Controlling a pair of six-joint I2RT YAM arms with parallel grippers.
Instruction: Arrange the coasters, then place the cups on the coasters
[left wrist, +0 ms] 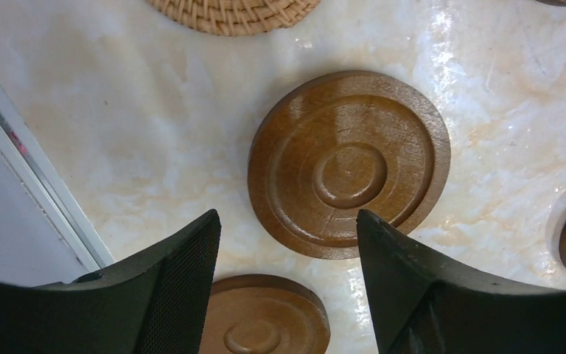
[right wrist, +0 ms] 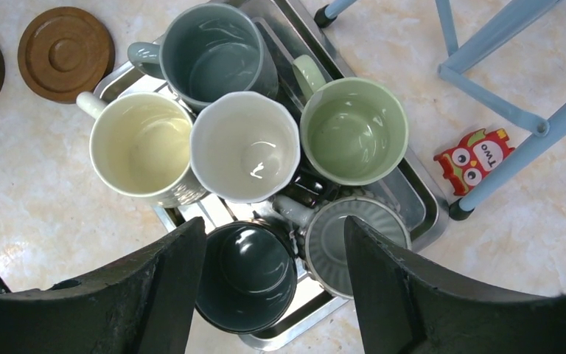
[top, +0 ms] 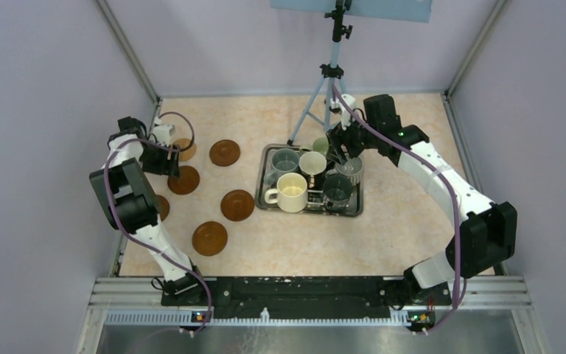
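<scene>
My left gripper [left wrist: 287, 221] hangs spread and empty over a round reddish-brown wooden coaster [left wrist: 348, 164] left of the rectangular steel tray [right wrist: 423, 199], poised to reposition it. My right gripper [right wrist: 276, 223], equally spread, hovers above six handled ceramic mugs [right wrist: 245, 146] crowding that tray.

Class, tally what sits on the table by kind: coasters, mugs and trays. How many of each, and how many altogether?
Flat round brown coasters: 6
Handled ceramic mugs: 6
Rectangular steel tray: 1
Total: 13
</scene>
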